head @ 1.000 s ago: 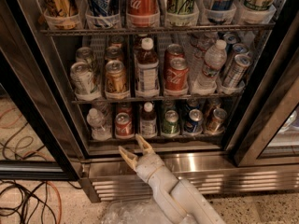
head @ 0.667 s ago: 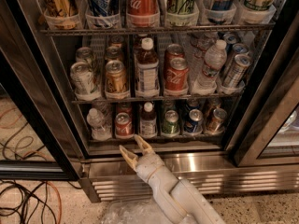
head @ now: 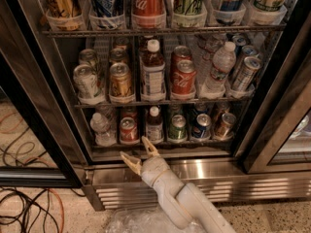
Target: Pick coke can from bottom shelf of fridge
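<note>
One tool [head: 133, 147] is hanging released just below the bottom shelf [head: 214, 141] rail; likely needing lifting and centring around the coke can [head: 129, 130], clearing the neighbouring bottle [head: 154, 125].

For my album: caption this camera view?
Open white two-finger gripper hovers before dark wire bottom shelf, near small red coke can.
</note>
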Motion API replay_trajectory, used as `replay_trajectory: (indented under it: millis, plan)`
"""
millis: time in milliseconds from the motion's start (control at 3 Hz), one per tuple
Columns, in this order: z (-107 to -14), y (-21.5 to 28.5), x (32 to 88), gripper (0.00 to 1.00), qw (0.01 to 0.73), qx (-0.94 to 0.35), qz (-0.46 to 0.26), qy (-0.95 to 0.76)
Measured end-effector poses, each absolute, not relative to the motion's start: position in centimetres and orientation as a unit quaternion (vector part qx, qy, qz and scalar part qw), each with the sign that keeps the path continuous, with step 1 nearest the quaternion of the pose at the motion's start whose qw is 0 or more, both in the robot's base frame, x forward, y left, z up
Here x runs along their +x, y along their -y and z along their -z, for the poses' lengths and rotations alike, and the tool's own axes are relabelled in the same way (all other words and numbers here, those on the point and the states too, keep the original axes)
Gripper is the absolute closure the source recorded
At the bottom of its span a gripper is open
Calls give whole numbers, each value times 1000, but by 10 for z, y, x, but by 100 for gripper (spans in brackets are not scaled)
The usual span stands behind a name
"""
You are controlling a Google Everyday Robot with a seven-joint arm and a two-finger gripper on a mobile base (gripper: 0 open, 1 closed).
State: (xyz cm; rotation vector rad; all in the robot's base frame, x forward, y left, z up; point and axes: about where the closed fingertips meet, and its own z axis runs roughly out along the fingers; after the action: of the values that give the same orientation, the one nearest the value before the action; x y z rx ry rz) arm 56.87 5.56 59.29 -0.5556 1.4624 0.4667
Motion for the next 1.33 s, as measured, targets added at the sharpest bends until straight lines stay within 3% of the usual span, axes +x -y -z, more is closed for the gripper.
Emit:
replay_trajectory:
  millis: [1333]
  plan:
    - [-601,-85,600,37,703,-226,-183,-649]
